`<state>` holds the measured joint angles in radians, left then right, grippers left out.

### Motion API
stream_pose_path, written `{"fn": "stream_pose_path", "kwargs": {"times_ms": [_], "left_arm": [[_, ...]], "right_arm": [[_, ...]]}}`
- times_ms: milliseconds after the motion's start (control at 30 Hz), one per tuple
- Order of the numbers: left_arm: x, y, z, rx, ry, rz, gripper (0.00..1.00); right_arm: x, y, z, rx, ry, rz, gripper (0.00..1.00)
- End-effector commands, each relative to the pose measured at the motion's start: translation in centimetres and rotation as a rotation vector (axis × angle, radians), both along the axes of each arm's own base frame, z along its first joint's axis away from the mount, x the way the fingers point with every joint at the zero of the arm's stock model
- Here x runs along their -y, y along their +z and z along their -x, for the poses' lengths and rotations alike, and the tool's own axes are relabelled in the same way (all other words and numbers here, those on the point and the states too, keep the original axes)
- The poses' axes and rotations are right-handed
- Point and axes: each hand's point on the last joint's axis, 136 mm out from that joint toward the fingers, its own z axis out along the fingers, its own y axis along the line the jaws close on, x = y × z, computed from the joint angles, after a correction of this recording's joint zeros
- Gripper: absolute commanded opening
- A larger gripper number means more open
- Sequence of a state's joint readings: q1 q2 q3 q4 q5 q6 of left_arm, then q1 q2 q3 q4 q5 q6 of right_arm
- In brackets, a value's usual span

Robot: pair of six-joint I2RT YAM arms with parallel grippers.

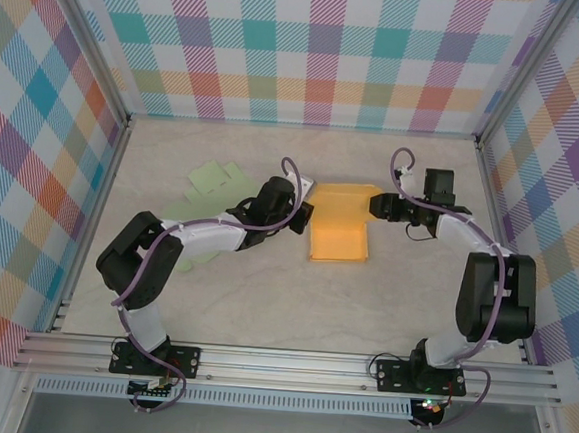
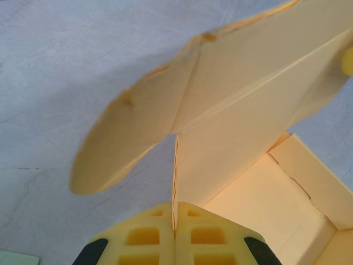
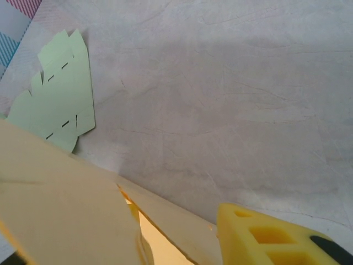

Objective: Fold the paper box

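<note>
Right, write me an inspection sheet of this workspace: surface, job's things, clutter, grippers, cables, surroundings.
Surface: pale marbled tabletop, no spills seen.
Job's things: orange paper box, partly folded, with one panel and a rounded flap raised.
Clutter: green paper cutout lying flat, left of the box and apart from it.
Grippers: left gripper shut on a raised panel of the box; right gripper at the box's right edge, jaw state unclear.
Cables: purple cables loop along both arms, not on the box.
Surroundings: checked walls on three sides; aluminium rail at the near edge.
</note>
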<state>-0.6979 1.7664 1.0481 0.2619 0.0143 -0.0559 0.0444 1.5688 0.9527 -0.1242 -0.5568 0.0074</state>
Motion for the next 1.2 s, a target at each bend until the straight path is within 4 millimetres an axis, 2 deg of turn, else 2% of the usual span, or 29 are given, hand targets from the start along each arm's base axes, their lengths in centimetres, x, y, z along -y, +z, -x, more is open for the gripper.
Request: {"fn": "stream_pose_path", "kwargs": {"times_ms": [0, 100, 333, 467, 700, 933, 1167], "left_arm": [[0.3, 1.1, -1.1, 0.028, 0.06, 0.018, 0.0], [0.3, 1.1, -1.5, 0.043, 0.105, 0.002, 0.0], [0.4, 1.1, -2.1, 0.039, 0.17, 0.016, 0.0], [0.9, 1.2, -2.1, 0.032, 0.175, 0.037, 0.0], [2.1, 1.2, -2.1, -0.004, 0.205, 0.101, 0.0], [3.2, 0.8, -2.5, -0.035, 0.256, 0.144, 0.0], [3.5, 1.5, -2.8, -0.023, 0.283, 0.172, 0.0]], "right_arm": [[-0.7, 1.1, 0.6, 0.027, -0.01, 0.002, 0.4], [-0.9, 1.0, 0.8, 0.019, -0.045, 0.038, 0.38], [-0.6, -0.7, 1.0, -0.048, -0.149, 0.131, 0.37], [-0.9, -0.9, 0.9, -0.06, -0.179, 0.135, 0.3], [-2.9, -0.5, 0.6, -0.045, -0.194, 0.107, 0.24], [-5.0, -0.7, 0.4, -0.035, -0.2, 0.117, 0.27], [-5.4, -0.8, 0.1, -0.016, -0.222, 0.152, 0.18]]}}
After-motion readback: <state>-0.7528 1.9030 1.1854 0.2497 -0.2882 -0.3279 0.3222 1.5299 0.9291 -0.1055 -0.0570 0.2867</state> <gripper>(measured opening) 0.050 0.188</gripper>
